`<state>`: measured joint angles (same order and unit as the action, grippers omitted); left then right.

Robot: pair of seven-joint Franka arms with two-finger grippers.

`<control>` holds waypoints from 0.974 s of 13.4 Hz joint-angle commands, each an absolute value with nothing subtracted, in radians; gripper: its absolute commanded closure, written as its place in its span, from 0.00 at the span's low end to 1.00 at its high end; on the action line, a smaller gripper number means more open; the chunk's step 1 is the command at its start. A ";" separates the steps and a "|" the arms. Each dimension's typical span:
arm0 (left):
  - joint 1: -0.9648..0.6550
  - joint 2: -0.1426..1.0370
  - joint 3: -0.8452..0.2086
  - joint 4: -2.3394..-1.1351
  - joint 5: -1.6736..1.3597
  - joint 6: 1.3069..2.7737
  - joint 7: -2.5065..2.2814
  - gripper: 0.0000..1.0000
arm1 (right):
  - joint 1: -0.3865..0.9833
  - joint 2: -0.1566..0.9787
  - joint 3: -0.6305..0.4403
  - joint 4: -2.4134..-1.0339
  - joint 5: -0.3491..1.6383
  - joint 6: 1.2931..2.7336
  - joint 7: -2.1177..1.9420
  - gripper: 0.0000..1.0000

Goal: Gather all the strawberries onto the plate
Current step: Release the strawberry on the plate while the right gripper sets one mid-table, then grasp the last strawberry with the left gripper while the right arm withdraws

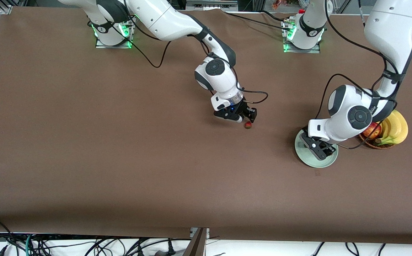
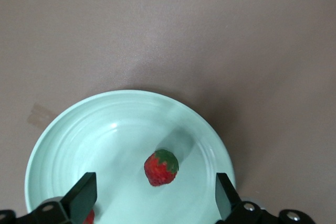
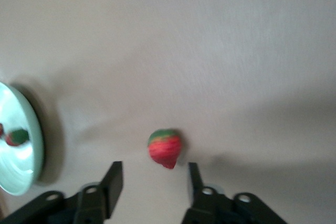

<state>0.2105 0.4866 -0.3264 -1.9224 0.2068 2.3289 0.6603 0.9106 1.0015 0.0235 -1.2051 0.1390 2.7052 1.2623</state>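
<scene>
A pale mint-green plate [image 1: 308,160] lies toward the left arm's end of the table. My left gripper [image 1: 321,151] hangs just over it, open and holding nothing. In the left wrist view a strawberry [image 2: 161,167] lies in the plate [image 2: 105,140] between the spread fingers [image 2: 81,199] without touching them, and a second strawberry [image 2: 89,216] peeks out beside one finger. Another strawberry [image 1: 248,125] rests on the brown table near the middle. My right gripper [image 1: 247,120] is low over it, open; in the right wrist view the berry [image 3: 165,148] sits just past the fingertips [image 3: 193,178].
A brown wicker basket [image 1: 373,144] holding a red apple [image 1: 372,131] and bananas [image 1: 395,128] stands beside the plate, toward the left arm's end. The right wrist view catches the plate's [image 3: 32,129] edge to one side.
</scene>
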 commanded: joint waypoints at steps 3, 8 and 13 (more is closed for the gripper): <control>0.212 0.391 -0.373 -1.921 0.014 2.201 0.471 0.00 | 0.772 0.812 -0.002 -1.198 0.132 2.310 1.111 0.12; 0.206 0.388 -0.521 -1.959 0.008 2.200 -0.120 0.00 | 0.536 0.591 -0.006 -1.218 0.178 1.883 0.781 0.00; 0.023 0.400 -0.551 -2.031 0.157 2.238 -0.593 0.00 | 0.324 0.279 0.011 -1.409 0.187 1.691 0.529 0.00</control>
